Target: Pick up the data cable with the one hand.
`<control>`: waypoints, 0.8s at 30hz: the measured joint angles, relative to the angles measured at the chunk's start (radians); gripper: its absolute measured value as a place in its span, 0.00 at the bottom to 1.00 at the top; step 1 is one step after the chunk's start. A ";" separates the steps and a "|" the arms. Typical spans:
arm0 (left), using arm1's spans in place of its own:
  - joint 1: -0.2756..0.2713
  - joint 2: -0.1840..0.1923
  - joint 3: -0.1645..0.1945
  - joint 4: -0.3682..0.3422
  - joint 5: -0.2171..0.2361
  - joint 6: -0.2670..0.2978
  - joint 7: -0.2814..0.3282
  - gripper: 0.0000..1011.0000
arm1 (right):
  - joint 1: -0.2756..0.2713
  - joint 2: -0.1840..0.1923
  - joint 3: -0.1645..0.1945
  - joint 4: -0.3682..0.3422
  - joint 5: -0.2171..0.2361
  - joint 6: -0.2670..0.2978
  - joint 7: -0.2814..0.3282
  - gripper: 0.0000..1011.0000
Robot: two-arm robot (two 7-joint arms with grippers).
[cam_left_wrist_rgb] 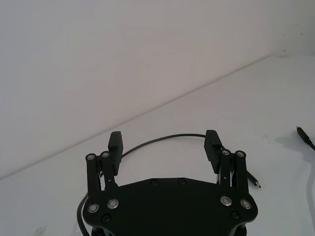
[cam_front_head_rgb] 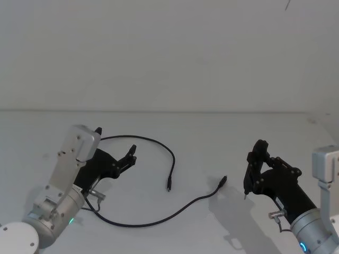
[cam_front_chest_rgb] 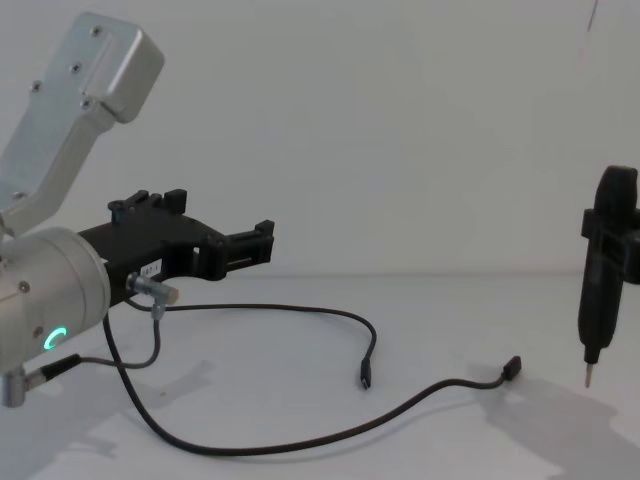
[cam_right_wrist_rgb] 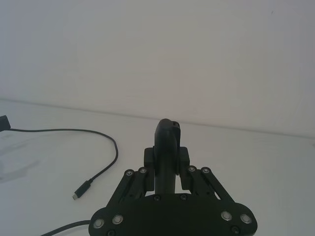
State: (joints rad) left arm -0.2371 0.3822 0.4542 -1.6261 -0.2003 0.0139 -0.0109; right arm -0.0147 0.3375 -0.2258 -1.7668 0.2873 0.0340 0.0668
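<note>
Hanging with fingers (cam_left_wrist_rgb: 212, 145) apart over the data cable (cam_right_wrist_rgb: 54, 130) looped on the counter (cam_front_head_rgb: 212, 137), the left gripper (cam_left_wrist_rgb: 164, 140) next needs to drop and pinch it, while the right gripper (cam_right_wrist_rgb: 167, 162), well apart, clamps a black stick (cam_front_chest_rgb: 597, 290).

Silver cylindrical left arm (cam_front_chest_rgb: 60, 280) with a green glowing ring (cam_front_chest_rgb: 54, 339); black angular left gripper (cam_left_wrist_rgb: 163, 140) studded with silver screws (cam_left_wrist_rgb: 113, 203)

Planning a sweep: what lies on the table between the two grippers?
Head view: only the data cable lies between the left gripper and the right gripper holding a stick tool; otherwise bare table.
</note>
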 joint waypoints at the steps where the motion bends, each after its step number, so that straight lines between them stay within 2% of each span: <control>1: 0.000 0.000 0.000 0.000 0.000 0.000 0.000 0.99 | 0.000 0.000 0.000 0.000 0.000 0.000 0.000 0.28; 24: 0.000 0.000 0.000 0.000 0.000 0.000 0.000 0.99 | 0.000 0.000 0.000 0.000 0.000 0.000 0.000 0.28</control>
State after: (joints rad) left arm -0.2371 0.3821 0.4542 -1.6262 -0.2004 0.0139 -0.0109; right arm -0.0146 0.3374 -0.2258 -1.7667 0.2874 0.0340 0.0668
